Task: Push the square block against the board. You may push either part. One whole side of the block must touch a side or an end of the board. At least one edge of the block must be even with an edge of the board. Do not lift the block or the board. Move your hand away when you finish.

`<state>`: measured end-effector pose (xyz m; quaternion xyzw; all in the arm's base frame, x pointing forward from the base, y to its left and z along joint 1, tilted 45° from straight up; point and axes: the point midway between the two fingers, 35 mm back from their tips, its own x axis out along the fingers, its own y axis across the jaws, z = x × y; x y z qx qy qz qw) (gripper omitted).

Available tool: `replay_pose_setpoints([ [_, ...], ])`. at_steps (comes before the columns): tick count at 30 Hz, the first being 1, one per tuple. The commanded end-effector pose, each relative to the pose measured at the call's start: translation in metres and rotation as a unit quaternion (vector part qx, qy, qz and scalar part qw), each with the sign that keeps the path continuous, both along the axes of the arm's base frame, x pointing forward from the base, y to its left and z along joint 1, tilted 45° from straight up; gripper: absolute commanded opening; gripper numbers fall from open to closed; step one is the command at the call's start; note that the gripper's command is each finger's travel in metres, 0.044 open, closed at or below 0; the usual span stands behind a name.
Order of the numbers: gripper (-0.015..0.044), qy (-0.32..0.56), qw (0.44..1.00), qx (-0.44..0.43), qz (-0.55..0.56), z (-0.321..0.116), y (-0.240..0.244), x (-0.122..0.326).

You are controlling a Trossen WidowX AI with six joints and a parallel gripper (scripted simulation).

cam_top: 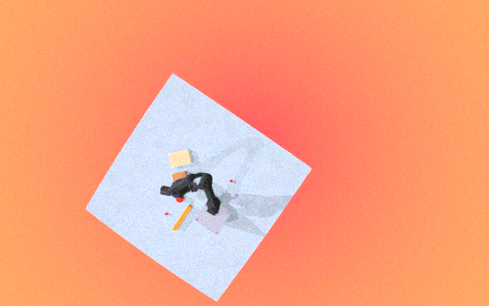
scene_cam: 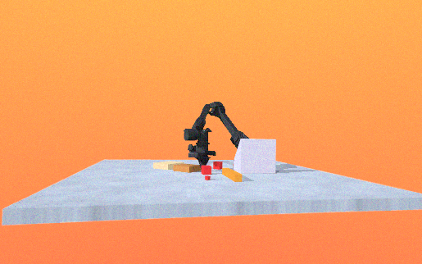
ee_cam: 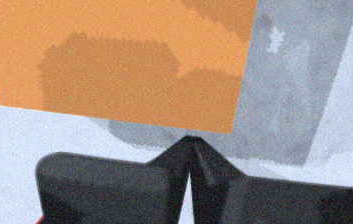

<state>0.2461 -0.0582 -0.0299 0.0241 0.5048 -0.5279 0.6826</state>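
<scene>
The square block, orange-brown [cam_top: 179,176] [scene_cam: 186,168] [ee_cam: 142,55], lies flat; the arm covers part of it in the top view. The board, taken to be the cream slab [cam_top: 179,158] [scene_cam: 162,166], lies beyond it, with a narrow strip of table between them in the top view. My gripper [scene_cam: 202,165] [ee_cam: 192,143] is shut and empty, pointing down low over the table. In the wrist view its tips are just short of the block's near edge, close to the right corner; contact cannot be told. The arm hides the tips in the top view.
An orange bar [cam_top: 182,218] [scene_cam: 232,175] lies near the pale upright box [scene_cam: 256,156] by the arm's base. Red cubes [scene_cam: 206,170] [scene_cam: 217,165] stand near the gripper. Smaller red pieces [cam_top: 166,214] [cam_top: 231,181] lie farther out.
</scene>
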Motion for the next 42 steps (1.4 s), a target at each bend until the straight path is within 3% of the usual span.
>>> replay_pose_setpoints([
  [1, 0.0, -0.004, 1.0, -0.001, 0.003, 0.004, -0.002, 0.008],
  [13, 0.0, -0.004, 1.0, -0.001, 0.003, 0.01, -0.008, 0.017],
  [42, 0.0, -0.003, 1.0, -0.001, 0.003, -0.013, 0.017, -0.015],
])
